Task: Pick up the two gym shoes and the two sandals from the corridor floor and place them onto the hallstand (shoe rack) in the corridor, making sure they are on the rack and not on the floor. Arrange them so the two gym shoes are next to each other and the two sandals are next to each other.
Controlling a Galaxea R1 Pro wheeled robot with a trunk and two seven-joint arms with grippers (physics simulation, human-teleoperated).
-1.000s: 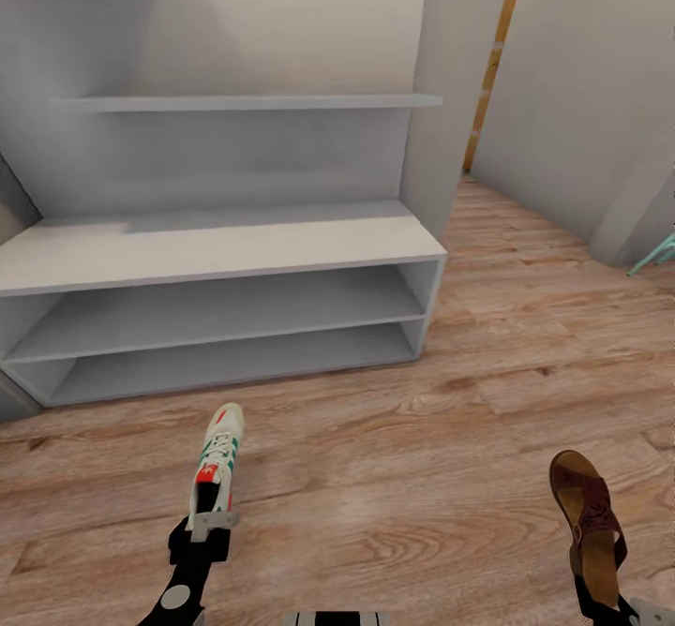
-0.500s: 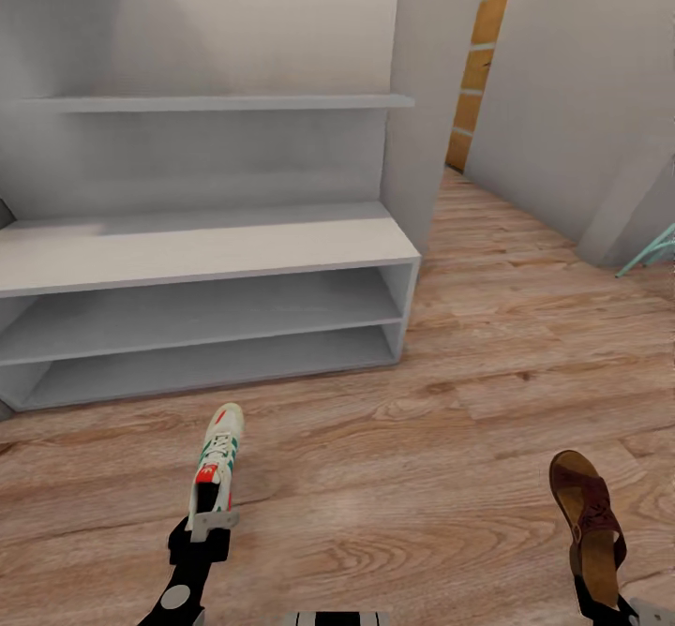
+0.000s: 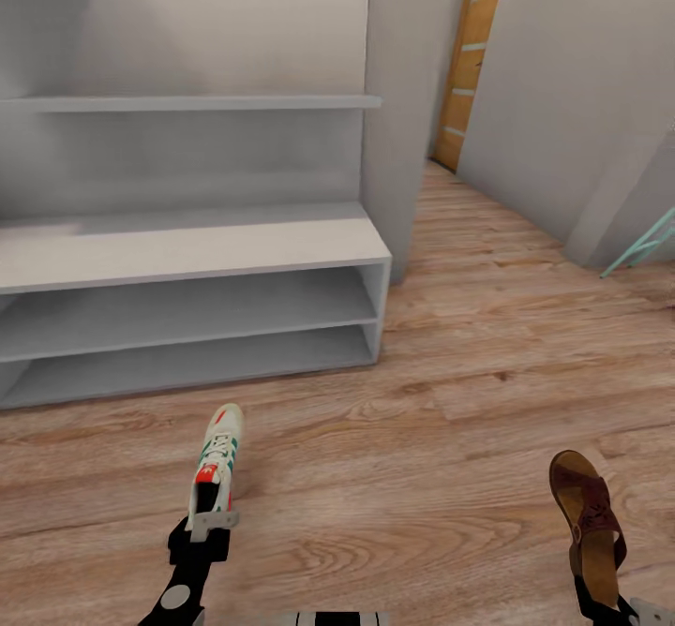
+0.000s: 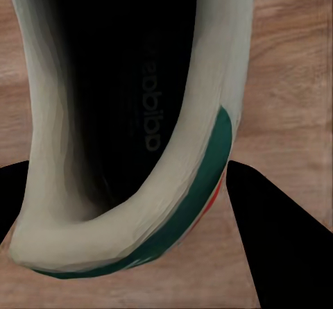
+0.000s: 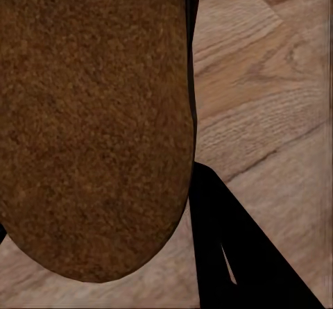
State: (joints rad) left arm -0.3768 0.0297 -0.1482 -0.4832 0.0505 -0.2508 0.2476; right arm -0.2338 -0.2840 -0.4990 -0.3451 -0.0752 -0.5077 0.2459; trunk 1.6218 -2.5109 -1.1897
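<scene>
One gym shoe [image 3: 216, 471], white with green stripes and an orange-red toe, is held by its heel in my left gripper [image 3: 208, 521], toe pointing toward the hallstand [image 3: 187, 251]. Seen through the left wrist camera, the heel rim of the gym shoe [image 4: 201, 149] sits between the dark fingers [image 4: 277, 246]. My right gripper [image 3: 600, 605] is shut on the heel end of a brown sandal [image 3: 589, 518], low over the corridor floor [image 3: 422, 476]. The tan insole of that sandal [image 5: 90, 114] lies beside a dark finger [image 5: 229, 253]. The hallstand's bench top and both shelf slots hold nothing.
A grey wall column [image 3: 403, 92] stands at the hallstand's right end. Behind it is an orange door [image 3: 473, 45]. A grey wall [image 3: 572, 92] runs along the right, with a teal frame leg [image 3: 645, 246] at its foot. Open floor lies between me and the hallstand.
The whole picture has slid left, so the camera has turned right; more of the orange door shows. Both grippers and their shoes hold the same place in the view.
</scene>
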